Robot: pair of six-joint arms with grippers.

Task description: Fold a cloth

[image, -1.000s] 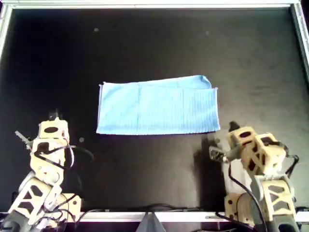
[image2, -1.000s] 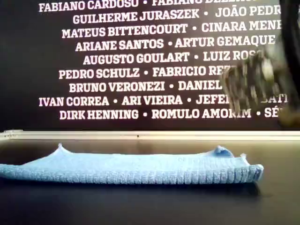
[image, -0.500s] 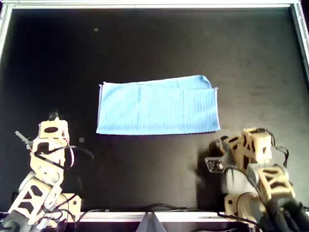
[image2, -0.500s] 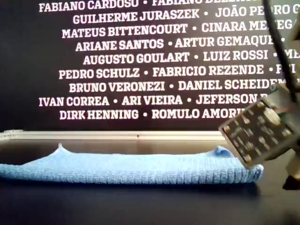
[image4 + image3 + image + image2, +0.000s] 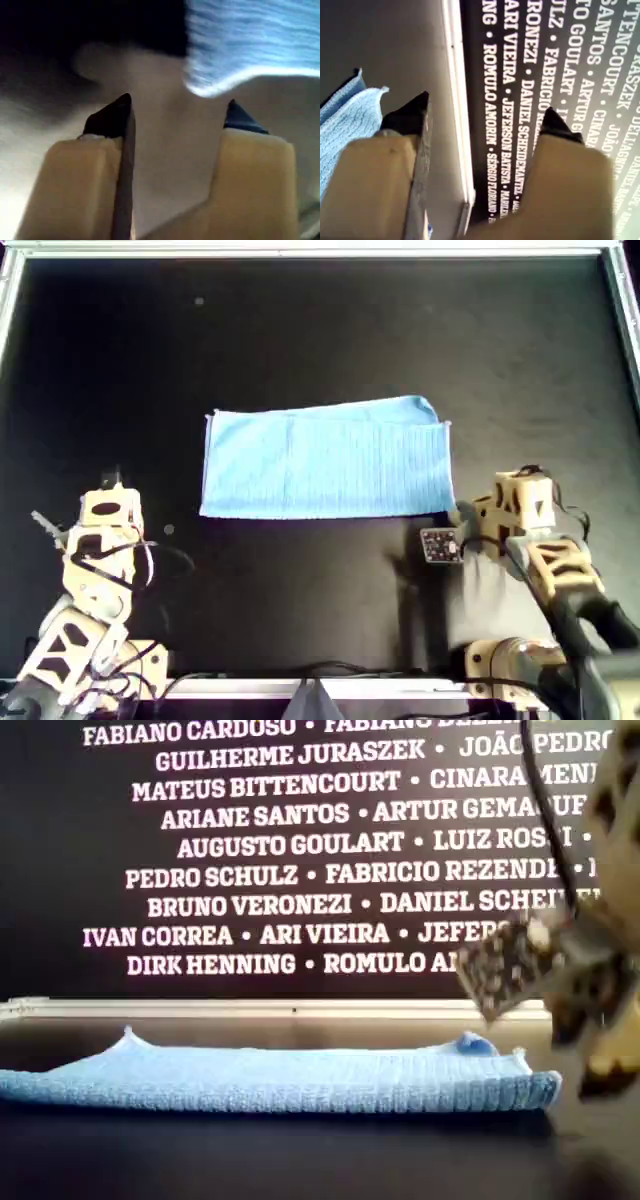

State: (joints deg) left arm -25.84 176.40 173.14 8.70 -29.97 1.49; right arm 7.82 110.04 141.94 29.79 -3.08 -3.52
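Observation:
The light-blue cloth [image 5: 325, 465] lies flat on the black table, folded into a wide rectangle. It also shows in the exterior view [image 5: 290, 1080]. My second gripper [image 5: 464, 516] is open and empty, just beside the cloth's near right corner in the overhead view. In the blurred second wrist view, its jaws [image 5: 175, 112] stand apart, short of a cloth corner [image 5: 255, 40]. Its arm [image 5: 580, 990] is blurred at the exterior view's right. My first gripper [image 5: 113, 482] is open and empty, well left of the cloth in the overhead view. Its jaws [image 5: 485, 117] are apart, with the cloth [image 5: 345, 120] off to one side.
A light metal frame [image 5: 300, 250] borders the black table. A dark wall with white printed names [image 5: 300, 850] stands behind the table's far edge. Cables [image 5: 330, 672] run along the near edge between the two arm bases.
My second arm has swung from the near right of the table toward the cloth's near right corner. The cloth and my first arm have not moved.

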